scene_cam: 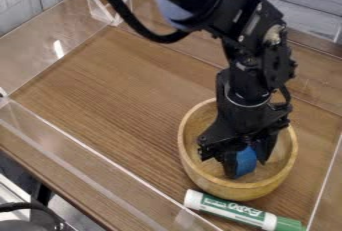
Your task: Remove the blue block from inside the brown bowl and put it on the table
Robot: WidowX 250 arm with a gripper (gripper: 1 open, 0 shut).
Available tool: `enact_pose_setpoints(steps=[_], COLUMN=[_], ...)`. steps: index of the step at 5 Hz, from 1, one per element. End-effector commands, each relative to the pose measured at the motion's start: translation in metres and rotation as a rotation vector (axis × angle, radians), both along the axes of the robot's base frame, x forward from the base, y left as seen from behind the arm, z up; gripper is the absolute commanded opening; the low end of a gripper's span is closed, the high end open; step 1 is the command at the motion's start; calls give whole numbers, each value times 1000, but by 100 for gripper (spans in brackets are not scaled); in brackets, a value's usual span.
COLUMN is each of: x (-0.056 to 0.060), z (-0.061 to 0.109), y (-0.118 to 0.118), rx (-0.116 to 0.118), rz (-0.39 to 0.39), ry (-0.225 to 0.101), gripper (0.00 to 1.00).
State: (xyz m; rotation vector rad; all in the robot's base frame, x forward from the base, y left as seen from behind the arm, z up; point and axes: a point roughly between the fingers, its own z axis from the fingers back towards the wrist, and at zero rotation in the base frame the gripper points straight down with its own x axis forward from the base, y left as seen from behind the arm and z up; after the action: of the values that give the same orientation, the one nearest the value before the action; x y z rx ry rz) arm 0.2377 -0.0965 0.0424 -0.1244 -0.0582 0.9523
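The black arm (227, 25) reaches in from the far edge of the worktop (107, 85) and bends straight down over the near right corner; its gripper (242, 158) points vertically into the brown bowl (194, 150), fingers lowered on either side of the blue block (246, 162) and clenched on it; the block sits inside the bowl; a green-and-white marker (241, 208) lies just beside the bowl, along the near edge.

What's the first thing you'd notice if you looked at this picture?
The big black robot arm reaching straight down into the wooden bowl near the table's front right. Its gripper is shut on a blue block inside. A green-and-white marker lies just in front of the bowl.
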Motion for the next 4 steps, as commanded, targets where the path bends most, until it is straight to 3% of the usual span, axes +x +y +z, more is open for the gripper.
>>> enact_pose_setpoints(steps=[1,4], x=[5,6], z=[12,20], y=[-3,0], rx=[2,36], rz=[-22,-55], ry=[-38,-44], gripper=[0,0])
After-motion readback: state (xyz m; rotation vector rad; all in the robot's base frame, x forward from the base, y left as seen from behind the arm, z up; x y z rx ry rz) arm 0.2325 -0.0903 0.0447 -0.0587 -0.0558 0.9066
